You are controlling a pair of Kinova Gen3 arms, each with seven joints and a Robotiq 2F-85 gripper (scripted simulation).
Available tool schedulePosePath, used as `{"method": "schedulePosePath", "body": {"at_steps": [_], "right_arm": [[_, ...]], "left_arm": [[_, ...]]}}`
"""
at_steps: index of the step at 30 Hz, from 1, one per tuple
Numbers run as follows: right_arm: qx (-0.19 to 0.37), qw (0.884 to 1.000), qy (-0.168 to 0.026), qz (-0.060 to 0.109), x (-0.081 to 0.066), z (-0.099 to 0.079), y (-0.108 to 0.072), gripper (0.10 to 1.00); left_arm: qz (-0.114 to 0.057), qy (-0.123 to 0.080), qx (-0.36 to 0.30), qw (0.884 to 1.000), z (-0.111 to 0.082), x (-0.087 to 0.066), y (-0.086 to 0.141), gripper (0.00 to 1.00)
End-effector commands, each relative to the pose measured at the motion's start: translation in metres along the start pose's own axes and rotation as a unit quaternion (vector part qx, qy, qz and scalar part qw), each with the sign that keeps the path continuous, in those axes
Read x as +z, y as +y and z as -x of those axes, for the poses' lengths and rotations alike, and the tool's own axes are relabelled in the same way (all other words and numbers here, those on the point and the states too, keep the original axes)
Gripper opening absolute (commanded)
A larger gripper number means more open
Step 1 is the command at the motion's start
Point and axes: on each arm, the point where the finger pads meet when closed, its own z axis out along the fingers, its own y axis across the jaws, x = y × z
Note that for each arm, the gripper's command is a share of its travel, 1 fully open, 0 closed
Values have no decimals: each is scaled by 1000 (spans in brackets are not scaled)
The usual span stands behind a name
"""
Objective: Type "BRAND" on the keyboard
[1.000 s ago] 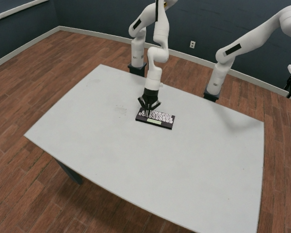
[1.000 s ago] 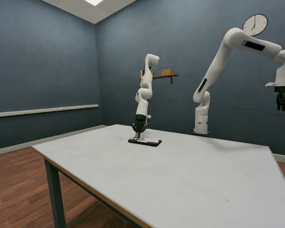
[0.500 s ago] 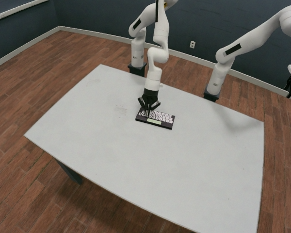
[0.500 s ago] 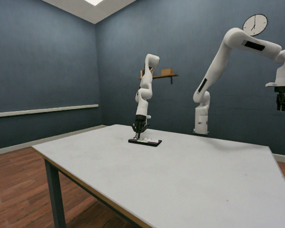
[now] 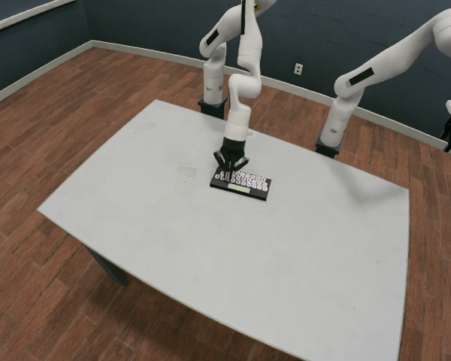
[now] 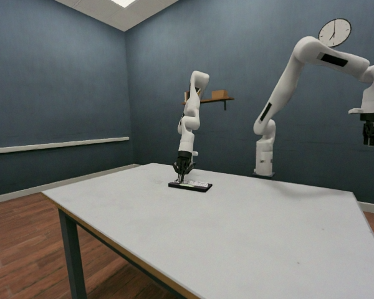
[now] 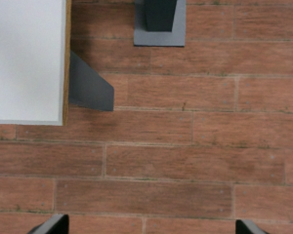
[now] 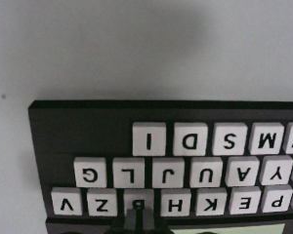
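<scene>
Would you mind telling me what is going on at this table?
The right gripper, its fingers shut on nothing, is at the B key of the keyboard, the first letter of "BRAND". Whether the key has gone down is hard to tell. The left gripper is open and empty, away from the keyboard, out past the table.
</scene>
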Motion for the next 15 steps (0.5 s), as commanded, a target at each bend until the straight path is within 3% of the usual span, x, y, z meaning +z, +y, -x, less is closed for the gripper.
{"method": "schedulePosePath", "body": {"at_steps": [1,15], "right_arm": [[4,1000,0,1,1,-1,0,99],[5,1000,0,1,2,-2,0,99]], "left_arm": [[6,-1,3,1000,1,-1,5,1000],[6,-1,3,1000,1,-1,5,1000]]}}
